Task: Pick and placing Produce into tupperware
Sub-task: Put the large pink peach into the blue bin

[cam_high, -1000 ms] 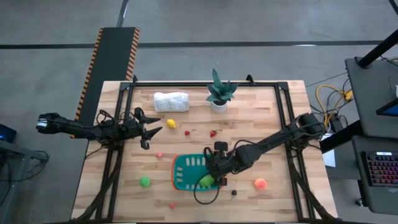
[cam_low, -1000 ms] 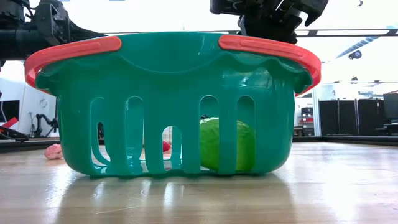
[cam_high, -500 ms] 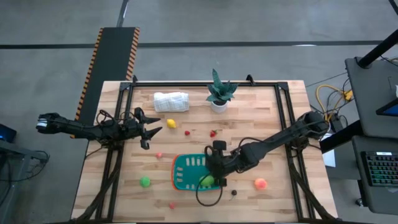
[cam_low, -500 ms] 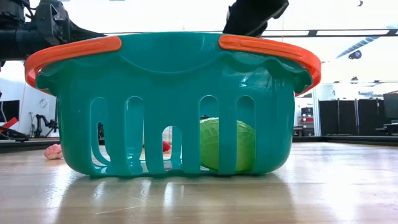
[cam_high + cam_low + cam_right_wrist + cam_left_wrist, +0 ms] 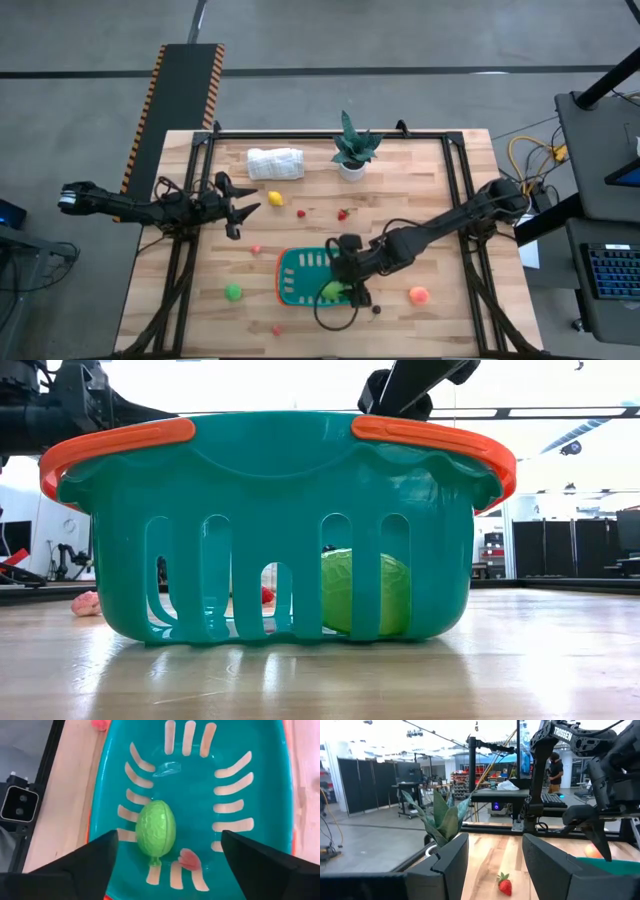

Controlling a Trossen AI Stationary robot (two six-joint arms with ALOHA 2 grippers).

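Observation:
The teal tupperware [image 5: 300, 277] with its orange-red rim [image 5: 120, 440] stands near the table's front middle. On its floor lie a green egg-shaped produce piece [image 5: 156, 827] and a small pink-red piece [image 5: 189, 860]. My right gripper [image 5: 169, 840] hangs open just above them, slanting down, one finger to each side of the green piece and apart from it. Loose produce lies on the wood: a yellow piece [image 5: 274, 198], a strawberry [image 5: 343, 213], a green piece [image 5: 233, 291] and an orange-pink piece [image 5: 419, 295]. My left gripper [image 5: 245, 208] waits open at the left, holding nothing.
A potted green plant [image 5: 352, 150] and a rolled white cloth [image 5: 275, 163] stand at the far edge. Small red pieces [image 5: 256, 248] and a dark piece [image 5: 376, 309] lie around the tupperware. A dark cable loop [image 5: 335, 318] hangs from my right arm over its near side. Black frame rails [image 5: 455, 170] border the table.
My right gripper has risen slightly over the tupperware, tipped, and opened its fingers wide. The green piece has stayed where it was on the tupperware's floor.

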